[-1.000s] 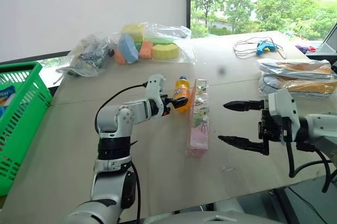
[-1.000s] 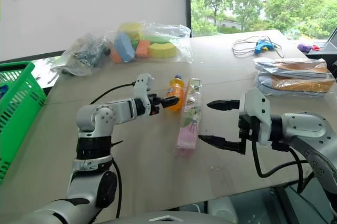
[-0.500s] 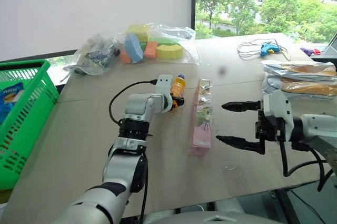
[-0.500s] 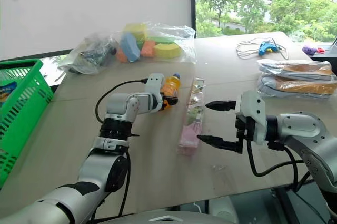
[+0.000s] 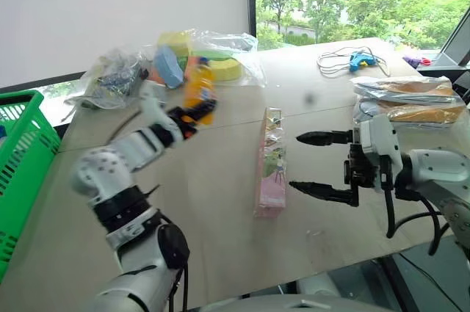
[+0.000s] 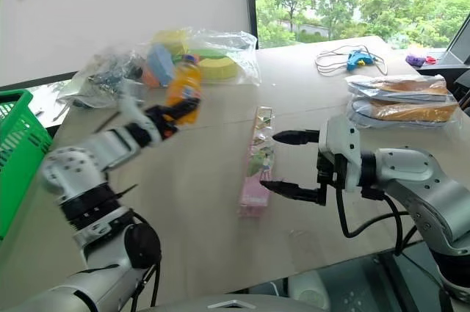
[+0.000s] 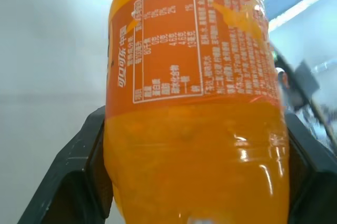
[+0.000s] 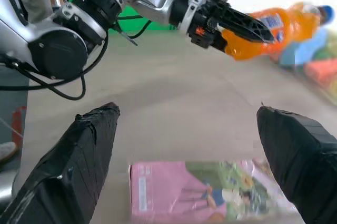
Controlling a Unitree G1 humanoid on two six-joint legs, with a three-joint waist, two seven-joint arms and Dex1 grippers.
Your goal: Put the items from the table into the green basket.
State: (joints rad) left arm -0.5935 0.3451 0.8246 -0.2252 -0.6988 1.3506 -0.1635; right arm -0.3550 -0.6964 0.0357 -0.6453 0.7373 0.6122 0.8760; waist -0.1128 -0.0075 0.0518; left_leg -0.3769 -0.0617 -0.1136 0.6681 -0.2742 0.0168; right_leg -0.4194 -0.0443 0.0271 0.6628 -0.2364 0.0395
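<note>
Two black fingers of my left gripper were clamped on the lower part of the orange-drink bottle, one on each side, so that it could not slip while it hung in the air above the surface. I held the bottle nearly level, its blue cap toward the back of the surface. My right gripper had its fingers spread wide and grasped nothing; they stood level, one above the other, just beside the pink packet. The packet lay flat near the middle of the surface. The green basket stood at the far left edge, well apart from the bottle. Behind the bottle lay the clear bags of foam shapes.
</note>
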